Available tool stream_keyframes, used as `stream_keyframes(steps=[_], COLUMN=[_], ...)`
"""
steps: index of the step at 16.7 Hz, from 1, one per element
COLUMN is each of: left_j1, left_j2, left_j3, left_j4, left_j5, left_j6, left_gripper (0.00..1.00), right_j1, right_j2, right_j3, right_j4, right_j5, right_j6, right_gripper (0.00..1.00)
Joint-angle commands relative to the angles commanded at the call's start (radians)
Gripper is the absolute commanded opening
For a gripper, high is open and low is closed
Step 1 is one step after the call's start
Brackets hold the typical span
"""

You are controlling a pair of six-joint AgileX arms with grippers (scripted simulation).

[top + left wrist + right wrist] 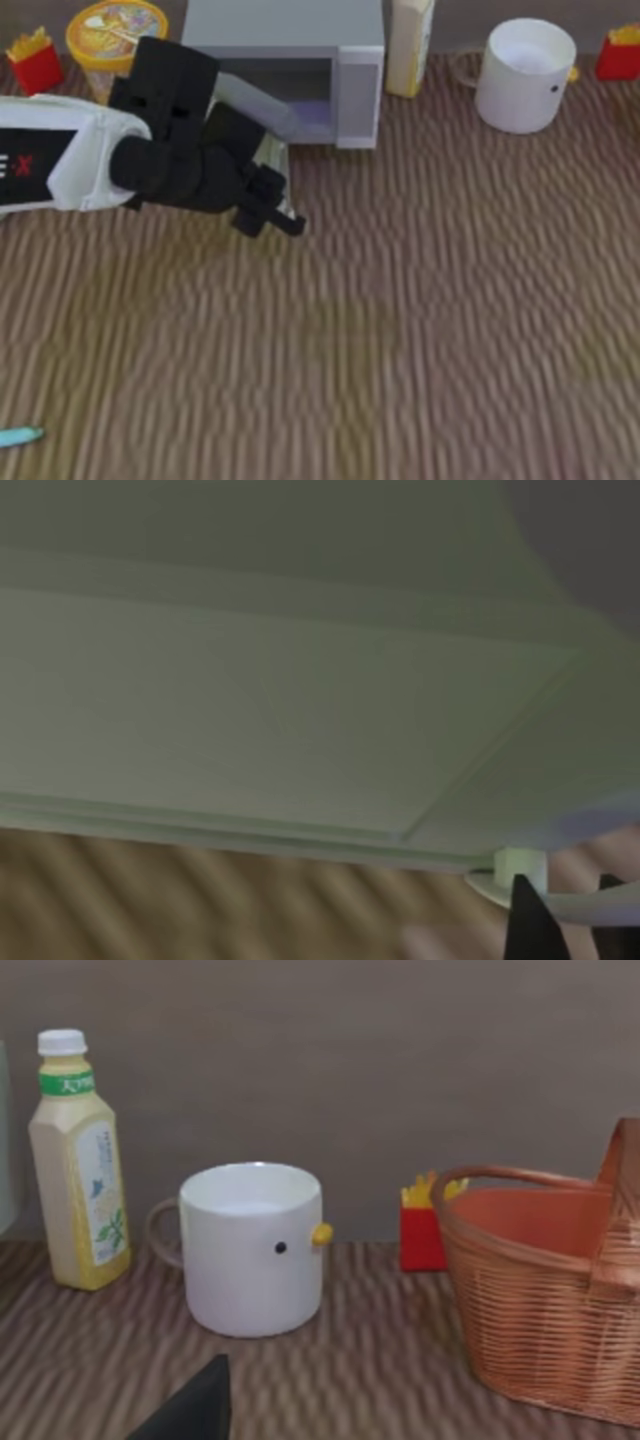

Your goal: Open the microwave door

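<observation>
Silver-grey microwave (300,40): at the worktop's (400,330) far edge, left of centre; its long axis runs left to right, its open front faces the near edge.
Door (262,108): swung out at an angle from its left hinge toward the near right, partly hidden by the left arm.
Left end effector (272,213): at the door's free edge, fingers narrow; whether they grip it, cannot tell.
Writing: bottle (78,1175) label too small to read.
Right end effector (190,1410): only a dark tip shows.
</observation>
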Motion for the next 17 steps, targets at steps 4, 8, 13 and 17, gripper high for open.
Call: stream_keyframes(steps=[4, 8, 13, 17], left_j1=[0.000, 0.000, -0.006, 0.013], left_j2=[0.000, 0.000, 0.001, -0.008], left_j3=[0.000, 0.000, -0.002, -0.008], left_j4=[0.000, 0.000, -0.002, -0.010], left_j5=[0.000, 0.000, 0.009, 0.034], left_j6=[0.000, 0.000, -0.003, 0.037], left_gripper=[0.00, 0.00, 0.00, 0.00], right_j1=[0.000, 0.000, 0.000, 0.000], right_j2=[0.000, 0.000, 0.000, 0.000], right_j3=[0.000, 0.000, 0.000, 0.000], right_j4=[0.000, 0.000, 0.000, 0.000], right_j5=[0.000, 0.000, 0.000, 0.000], right_j6=[0.000, 0.000, 0.000, 0.000], right_gripper=[1.00, 1.00, 1.00, 1.00])
